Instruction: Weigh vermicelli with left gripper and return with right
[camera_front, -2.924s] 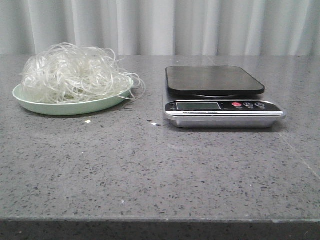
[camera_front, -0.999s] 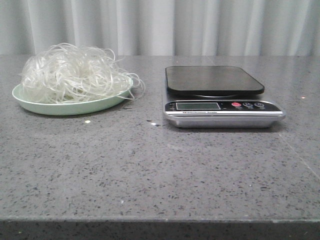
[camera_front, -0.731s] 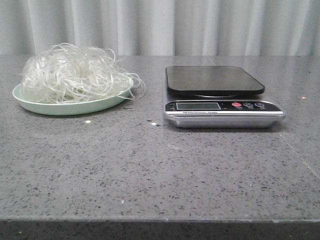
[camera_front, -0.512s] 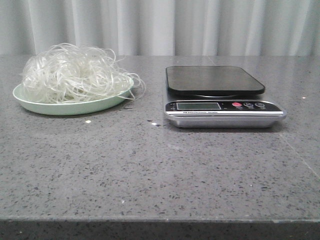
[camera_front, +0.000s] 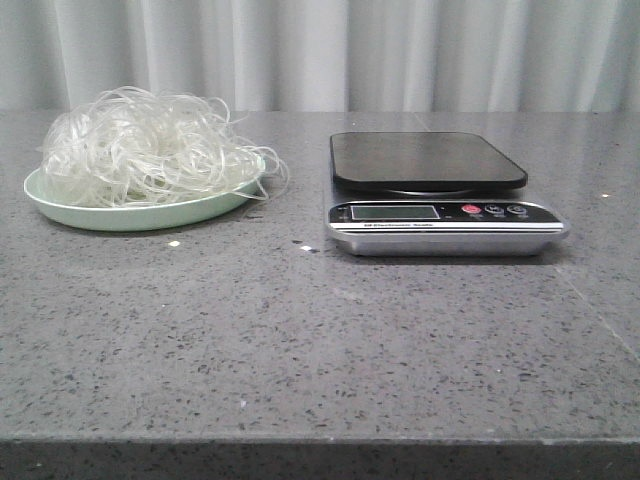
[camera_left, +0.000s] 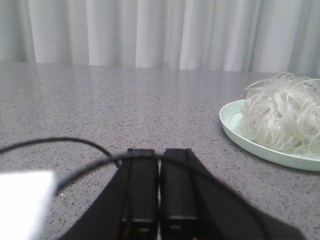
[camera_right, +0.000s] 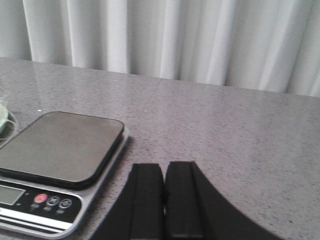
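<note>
The vermicelli (camera_front: 145, 145) is a fluffy whitish tangle heaped on a pale green plate (camera_front: 120, 215) at the table's back left. It also shows in the left wrist view (camera_left: 285, 117), on the plate (camera_left: 250, 145). A kitchen scale (camera_front: 430, 160) with a black platform and silver front stands at centre right, bare on top; it also shows in the right wrist view (camera_right: 57, 145). My left gripper (camera_left: 159, 152) is shut and empty, low over the table, short of the plate. My right gripper (camera_right: 164, 167) is shut and empty, beside the scale. Neither gripper shows in the front view.
The grey speckled stone table (camera_front: 320, 330) runs to a front edge near the camera. A white curtain (camera_front: 320, 50) hangs behind. A thin black cable (camera_left: 50, 142) loops over the left gripper in the left wrist view. A white patch (camera_left: 22, 200) lies beside the left gripper.
</note>
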